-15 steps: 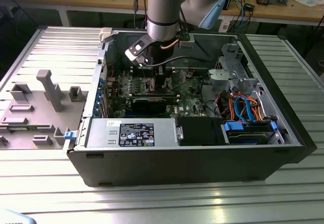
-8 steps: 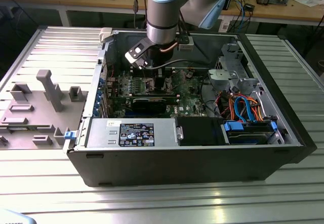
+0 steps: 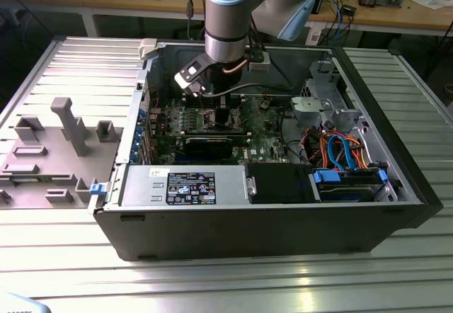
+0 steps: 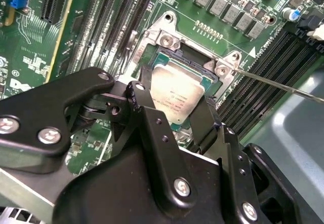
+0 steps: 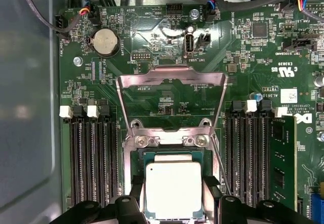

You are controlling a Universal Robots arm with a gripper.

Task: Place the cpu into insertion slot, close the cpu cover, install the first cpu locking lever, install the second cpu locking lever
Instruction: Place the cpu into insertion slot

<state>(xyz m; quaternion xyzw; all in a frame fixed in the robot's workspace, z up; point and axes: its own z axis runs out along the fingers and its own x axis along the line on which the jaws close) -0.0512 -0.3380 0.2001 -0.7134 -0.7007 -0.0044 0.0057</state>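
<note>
gripper [image 4: 174,110] fingers clamped on cpu [image 5: 173,186] edges, cpu right over insertion slot [image 5: 169,142], cpu cover [image 5: 169,74] flipped open beyond slot. risk imo: slight tilt or offset = bent pins

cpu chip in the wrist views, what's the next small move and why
Probably ease the chip straight down, level, then let go. The gripper clamps it on two sides, squared over the socket, and the cover is swung open, out of the way. Whether the chip is fully seated I cannot tell.
</note>
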